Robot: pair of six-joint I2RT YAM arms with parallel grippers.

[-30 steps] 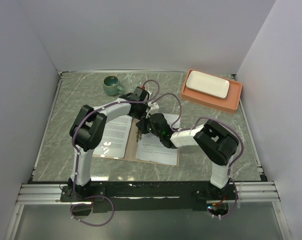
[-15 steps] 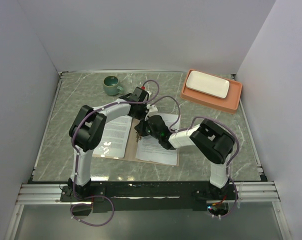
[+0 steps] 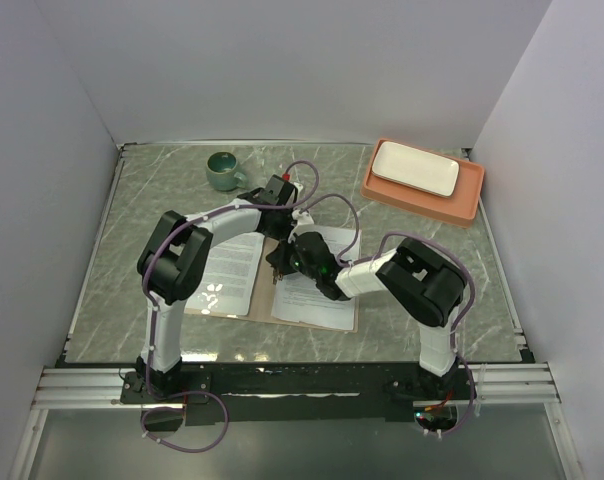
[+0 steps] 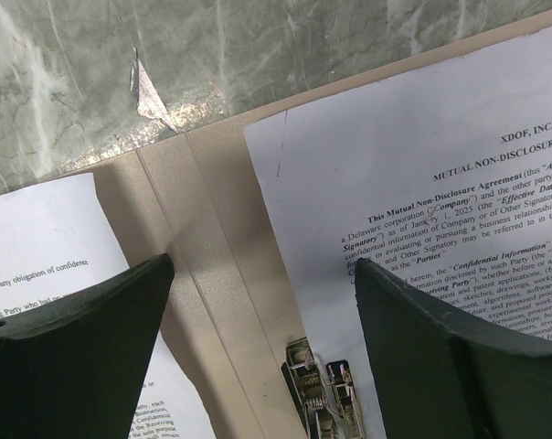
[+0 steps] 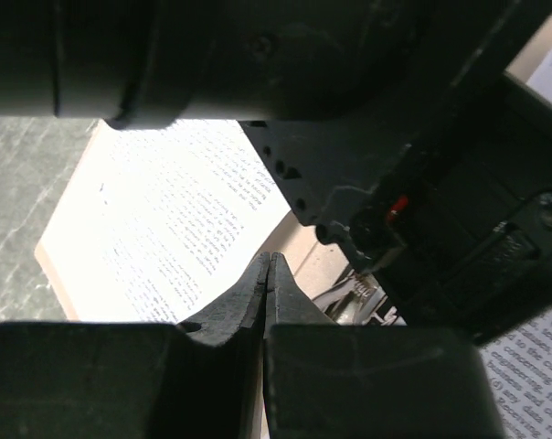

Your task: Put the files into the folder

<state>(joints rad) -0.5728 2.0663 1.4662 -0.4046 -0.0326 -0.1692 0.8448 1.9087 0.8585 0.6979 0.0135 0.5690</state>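
The tan folder point(image 3: 265, 296) lies open at the table's middle. One printed white sheet point(image 3: 227, 270) lies on its left half, another point(image 3: 317, 295) on its right half. In the left wrist view the spine point(image 4: 198, 229), the metal clip point(image 4: 322, 393) and both sheets point(image 4: 422, 174) show. My left gripper point(image 4: 262, 265) hangs open over the spine just beyond the clip, holding nothing; it also shows in the top view point(image 3: 281, 236). My right gripper point(image 5: 269, 263) is shut and empty, its tip beside the clip point(image 5: 349, 297), under the left gripper's body; it also shows in the top view point(image 3: 276, 262).
A green cup point(image 3: 222, 170) stands at the back left. An orange tray point(image 3: 472, 200) with a white plate point(image 3: 414, 168) sits at the back right. White walls close in the table on three sides. The two grippers are close together over the folder's spine.
My right gripper has crept a little lower. The left arm and the sheets have barely moved.
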